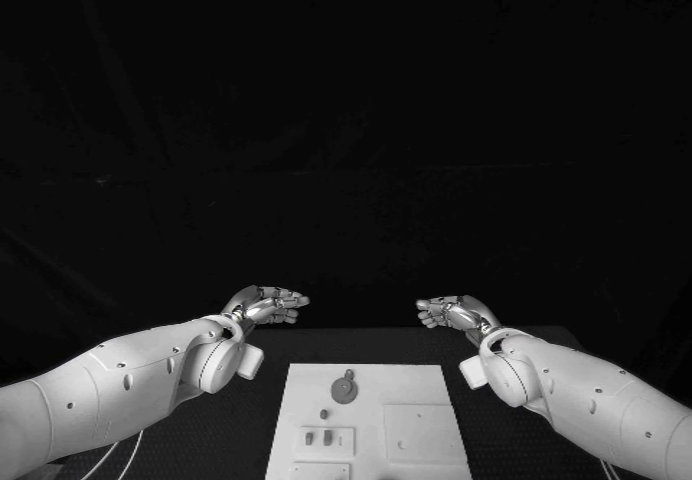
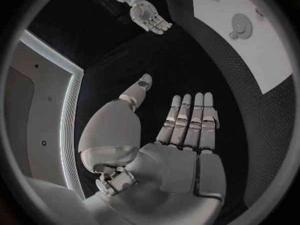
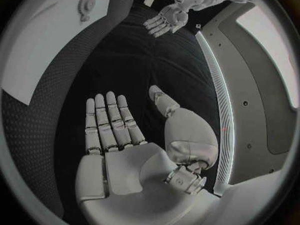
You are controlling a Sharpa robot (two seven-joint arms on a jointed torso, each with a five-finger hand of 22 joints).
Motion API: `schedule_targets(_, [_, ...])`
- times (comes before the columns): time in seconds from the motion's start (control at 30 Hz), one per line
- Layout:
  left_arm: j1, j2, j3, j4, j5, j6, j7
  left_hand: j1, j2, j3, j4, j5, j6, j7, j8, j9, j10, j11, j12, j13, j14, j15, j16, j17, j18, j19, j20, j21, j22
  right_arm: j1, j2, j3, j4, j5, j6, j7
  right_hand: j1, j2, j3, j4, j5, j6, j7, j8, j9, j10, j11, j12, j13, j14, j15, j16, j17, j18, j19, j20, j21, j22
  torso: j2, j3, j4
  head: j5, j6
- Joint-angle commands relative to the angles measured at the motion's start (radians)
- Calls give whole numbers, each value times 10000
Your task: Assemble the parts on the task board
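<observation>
Black table (image 1: 245, 440) | white task board (image 1: 433, 385), round part (image 1: 343, 388) | both hands spread, empty: left hand (image 1: 267, 304), right hand (image 1: 451, 312)

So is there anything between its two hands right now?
Nothing. In the head view the left hand and right hand face each other beyond the task board, with empty air between them.

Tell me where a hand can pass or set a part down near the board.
Free: the black table beyond the task board; also the strips along the board's sides, under each arm. Crowded: the board's left half, where the round part and small parts sit.
</observation>
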Motion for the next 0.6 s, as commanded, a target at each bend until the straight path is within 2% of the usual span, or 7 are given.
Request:
schedule_targets(0.03, [32,33,5,-48,488,270,594,-223,-128,-117,80,-38,-277,-92,-81,-1,-343,-81,-37,-69,-232,6,-107,-27,-249,-220,22,-3,-115,5,67,81,29,518,796,646,-171,59,-381,-88,-105,-190,-29,-19,-37,-137,-17,-312,-351,-311,8,-285,-185,-182,-370,67,-239,-38,-139,54,-55,23,67])
schedule_targets(0.17, [42,124,6,-139,492,338,629,-247,-136,-41,182,-34,-424,-131,-68,56,-535,-123,-6,-56,-356,6,-133,-10,-274,-312,27,23,-200,0,61,95,153,548,829,646,-179,119,-705,-74,-106,-324,-40,65,-92,-57,-28,-622,-823,-373,-16,-490,-351,-235,-619,120,-389,37,-171,110,-124,128,-36])
schedule_targets(0.37, [34,297,3,-276,493,478,678,-274,-2,-52,213,-36,-479,-132,-34,105,-588,-134,8,-45,-393,-8,-123,14,-274,-344,38,32,-248,-103,-15,95,269,586,936,623,-176,157,-806,-1,-110,-384,-5,124,-139,24,1,-763,-1074,-389,27,-586,-432,-246,-712,144,-448,103,-211,185,-159,184,-257])
schedule_targets(0.47, [30,339,1,-304,489,530,695,-285,34,-81,201,-37,-479,-126,-8,130,-593,-131,17,-39,-416,3,-123,22,-274,-359,44,33,-269,-111,-97,95,297,588,950,608,-186,178,-825,31,-109,-398,5,138,-152,44,12,-794,-1131,-386,38,-604,-448,-244,-723,148,-458,119,-234,199,-163,147,-352])
schedule_targets(0.5, [19,306,-4,-286,353,235,416,-9846,1603,-4280,1989,-532,-6824,-1290,-2546,-4321,-8429,-1225,-647,-722,-6543,-1812,-3117,-4044,-274,-6963,-912,-629,-7455,-121,-48,85,284,459,603,408,-7482,297,-5531,2667,-632,-7673,-1783,-1246,-5809,-8322,-1694,-2351,-3304,-6506,-1891,-4050,-4444,-1146,-4576,-1875,-3069,-3261,-198,153,-138,164,-244])
schedule_targets(0.57, [-19,285,20,-206,380,154,454,-9846,1603,-4280,1989,-532,-6824,-1290,-2546,-4321,-8429,-1225,-647,-722,-6543,-1812,-3117,-4044,-274,-6963,-912,-629,-7455,-128,-78,79,365,502,531,429,-7482,297,-5531,2667,-632,-7673,-1783,-1246,-5809,-8322,-1694,-2351,-3304,-6506,-1891,-4050,-4444,-1146,-4576,-1875,-3069,-3745,-217,141,-139,149,-284])
schedule_targets(0.6, [-51,267,40,-137,404,83,488,-9846,1603,-4280,1989,-532,-6824,-1290,-2546,-4321,-8429,-1225,-647,-722,-6543,-1812,-3117,-4044,-274,-6963,-912,-629,-7455,-134,-106,74,436,539,469,447,-7482,297,-5531,2667,-632,-7673,-1783,-1246,-5809,-8322,-1694,-2351,-3304,-6506,-1891,-4050,-4444,-1146,-4576,-1875,-3069,-10921,-233,131,-140,136,-320])
